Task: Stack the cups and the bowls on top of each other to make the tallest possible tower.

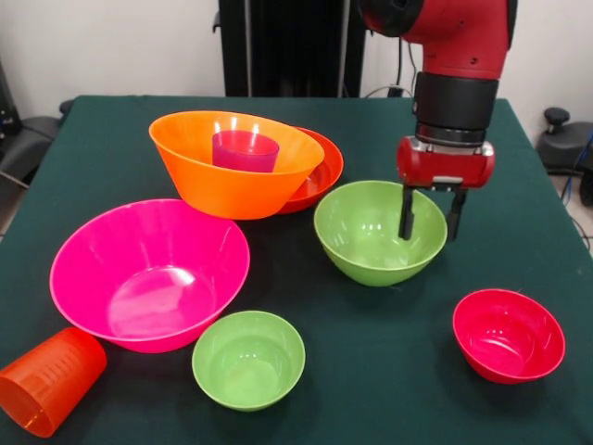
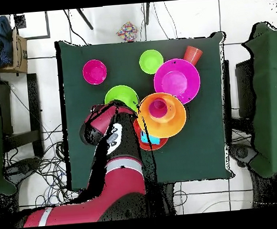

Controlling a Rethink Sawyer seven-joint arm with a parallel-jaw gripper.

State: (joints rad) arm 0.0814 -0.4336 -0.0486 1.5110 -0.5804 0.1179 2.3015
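A large orange bowl (image 1: 232,176) (image 2: 165,120) sits tilted on a shallow red-orange bowl (image 1: 326,167) (image 2: 144,144), with a purple cup (image 1: 246,150) (image 2: 158,107) upright inside it. My gripper (image 1: 430,232) hangs open over the right rim of the medium green bowl (image 1: 371,236) (image 2: 120,97). One finger is over the bowl's inside and the other is outside its wall. A large pink bowl (image 1: 148,273) (image 2: 176,81), a small green bowl (image 1: 248,360) (image 2: 151,62) and a small crimson bowl (image 1: 508,334) (image 2: 94,71) stand apart. An orange cup (image 1: 46,380) (image 2: 192,54) lies on its side.
A dark green cloth (image 1: 371,371) (image 2: 197,150) covers the table. In the overhead view the red arm (image 2: 119,174) hides the gripper. A small blue patch (image 2: 154,140) shows at the orange bowl's edge over the shallow bowl. Chairs and cables surround the table.
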